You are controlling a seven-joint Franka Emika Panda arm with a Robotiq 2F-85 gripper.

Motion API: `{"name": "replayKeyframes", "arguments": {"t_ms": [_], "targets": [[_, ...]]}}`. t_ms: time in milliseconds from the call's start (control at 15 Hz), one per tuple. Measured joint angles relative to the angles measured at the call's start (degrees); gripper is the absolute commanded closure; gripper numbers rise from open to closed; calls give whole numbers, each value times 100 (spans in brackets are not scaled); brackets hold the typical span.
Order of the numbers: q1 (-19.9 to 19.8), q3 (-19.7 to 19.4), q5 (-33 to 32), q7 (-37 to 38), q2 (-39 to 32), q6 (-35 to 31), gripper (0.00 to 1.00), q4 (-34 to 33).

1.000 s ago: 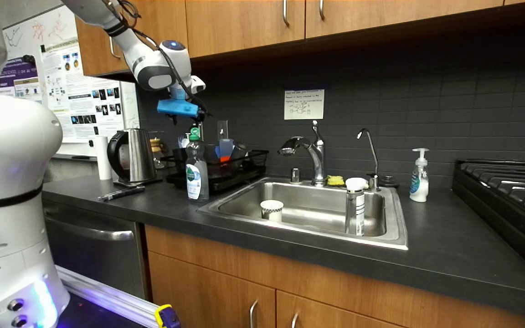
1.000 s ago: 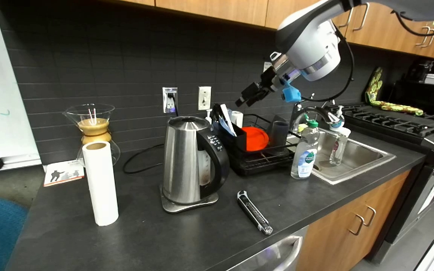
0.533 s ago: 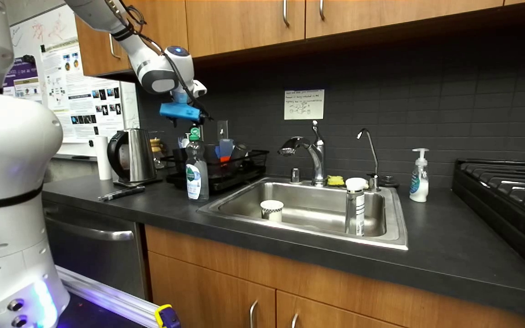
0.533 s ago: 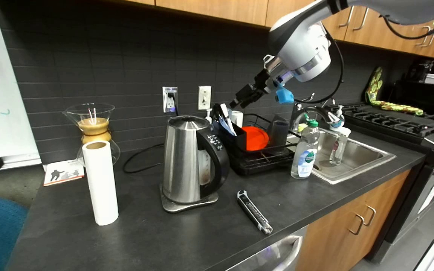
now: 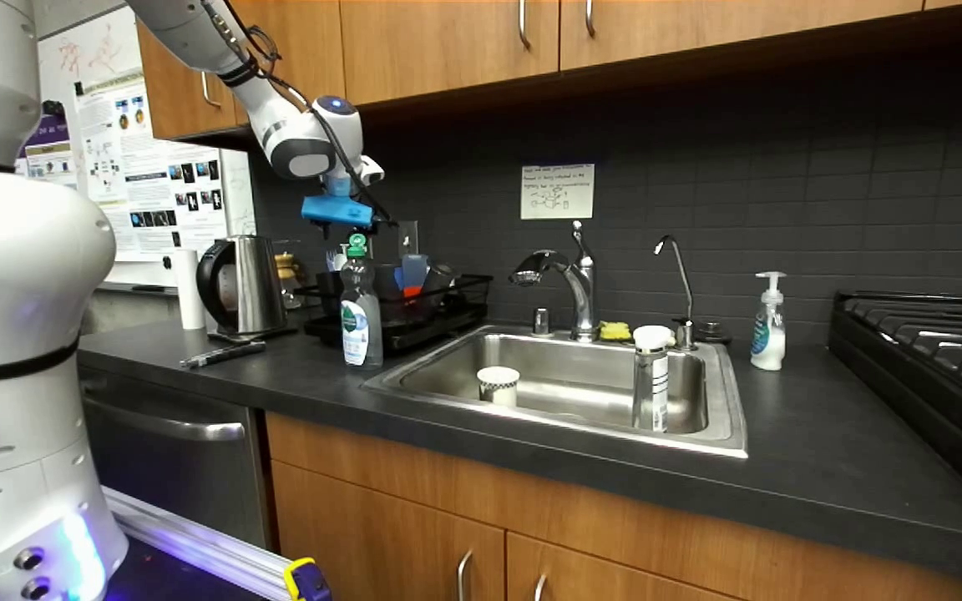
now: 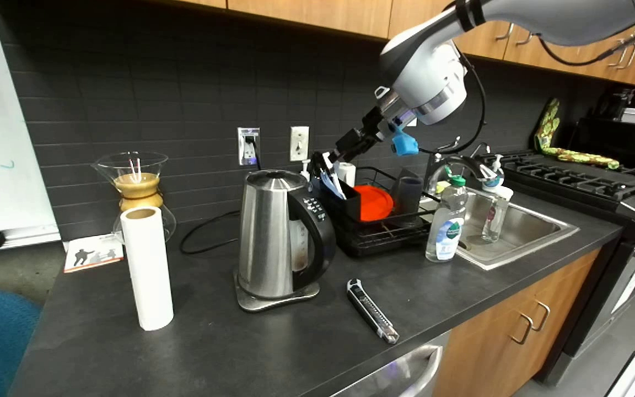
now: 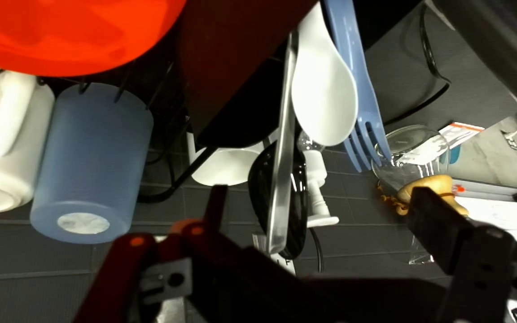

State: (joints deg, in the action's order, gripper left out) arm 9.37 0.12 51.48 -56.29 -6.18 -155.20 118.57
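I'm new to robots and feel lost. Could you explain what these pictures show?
The machine is one robot arm with a two-fingered tool. The exterior views come from two cameras standing outside it; the wrist view comes from a camera beside the tool. On the dark counter stand a kettle, a dish rack and a soap bottle; a box cutter lies there, and a sink is set in. The tool is open, close to a white spoon and a blue fork at the rack. Nothing seems to be held.
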Motion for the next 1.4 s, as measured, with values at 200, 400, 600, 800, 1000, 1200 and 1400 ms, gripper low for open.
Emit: {"name": "replayKeyframes", "arguments": {"t_ms": [200, 400, 600, 800, 1000, 1200, 1400], "targets": [[-6, 0, 0, -44, -160, 35, 0, -184], [-33, 0, 0, -60, -288, 72, 0, -345], [-57, 0, 46, -99, -402, 156, 0, -492], [-71, 5, 170, -187, -504, 261, 0, -622], [-73, 10, 278, -255, -566, 317, 0, -700], [-73, 25, 408, -382, -577, 374, 0, -711], [-72, 49, 543, -495, -578, 434, 0, -711]]}}
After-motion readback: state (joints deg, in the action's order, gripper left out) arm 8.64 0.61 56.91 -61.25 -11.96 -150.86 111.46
